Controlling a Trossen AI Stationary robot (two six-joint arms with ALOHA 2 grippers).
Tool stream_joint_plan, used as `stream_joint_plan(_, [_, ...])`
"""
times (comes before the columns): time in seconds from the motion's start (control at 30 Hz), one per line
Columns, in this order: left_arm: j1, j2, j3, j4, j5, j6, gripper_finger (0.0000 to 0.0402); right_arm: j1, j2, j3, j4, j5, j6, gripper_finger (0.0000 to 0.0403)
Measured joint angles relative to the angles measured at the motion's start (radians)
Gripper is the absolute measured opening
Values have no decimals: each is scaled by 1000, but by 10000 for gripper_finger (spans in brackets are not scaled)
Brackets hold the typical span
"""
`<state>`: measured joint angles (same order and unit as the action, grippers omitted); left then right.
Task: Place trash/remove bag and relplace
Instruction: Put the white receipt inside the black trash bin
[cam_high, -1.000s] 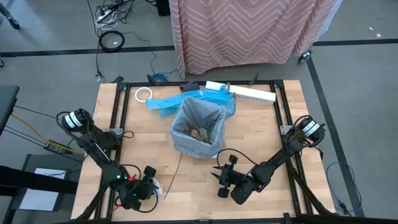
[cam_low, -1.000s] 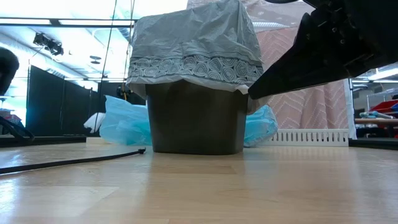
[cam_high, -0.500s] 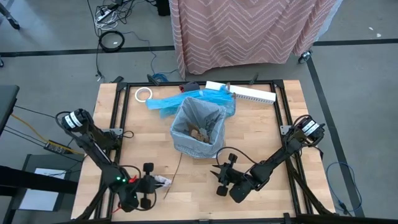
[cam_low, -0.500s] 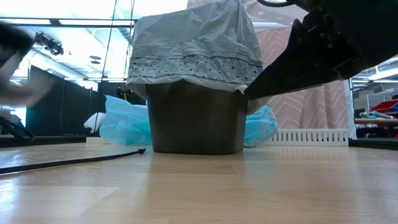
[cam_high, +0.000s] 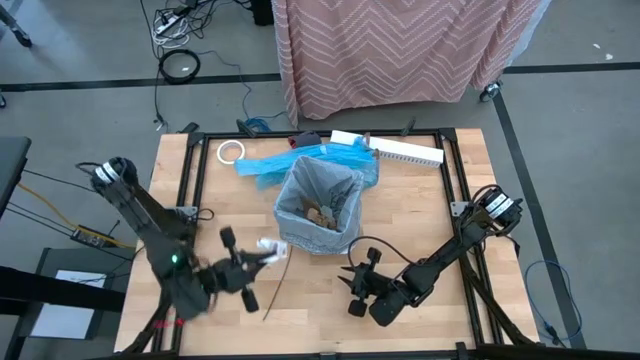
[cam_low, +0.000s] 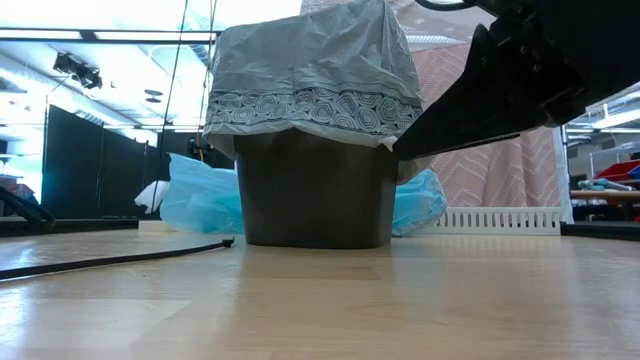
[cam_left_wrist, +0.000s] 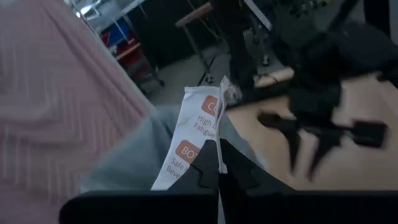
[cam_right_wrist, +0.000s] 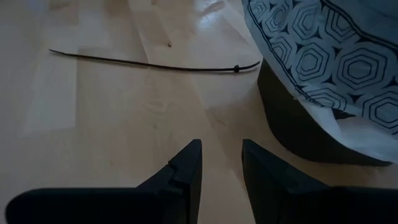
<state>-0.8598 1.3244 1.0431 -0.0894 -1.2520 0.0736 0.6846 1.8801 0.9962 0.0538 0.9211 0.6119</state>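
So here we've got the left gripper up off the light wooden table, just beside the near-left side of the dark bin, its fingers pinched fully together on a small white packet with orange labels. In the left wrist view that packet sticks straight up out of the closed tips, with the grey liner right behind it.

The thin grey translucent plastic bin liner is sitting in the dark bin in the middle of the table, its patterned edge folded down over the rim. We can see brown paper wads down inside it.

A thin dark cable tie lies flat on the wood in front of the bin, towards the left arm's side.

The right gripper is low over the table near the front, right of that cable tie, fingers a little apart with nothing between them.

Behind the bin there's a crumpled bright blue plastic bag, and a white tape roll sits at the back-left corner.
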Motion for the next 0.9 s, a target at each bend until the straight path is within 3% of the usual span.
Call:
stream_joint_plan(0.17, [141,-82,40,194,229,303,2,0,0,0,4,-1,25,100])
stream_joint_plan(0.3, [286,-127,41,294,492,374,2,1,0,0,4,-8,44,100])
stream_joint_plan(0.47, [488,-133,41,305,846,288,3,3,0,0,4,-9,51,100])
stream_joint_plan(0.67, [705,-106,16,321,1167,123,4,3,0,0,4,-22,51,100])
stream_joint_plan(0.9, [890,-96,-143,517,1415,-125,4,3,0,0,4,-35,62,100])
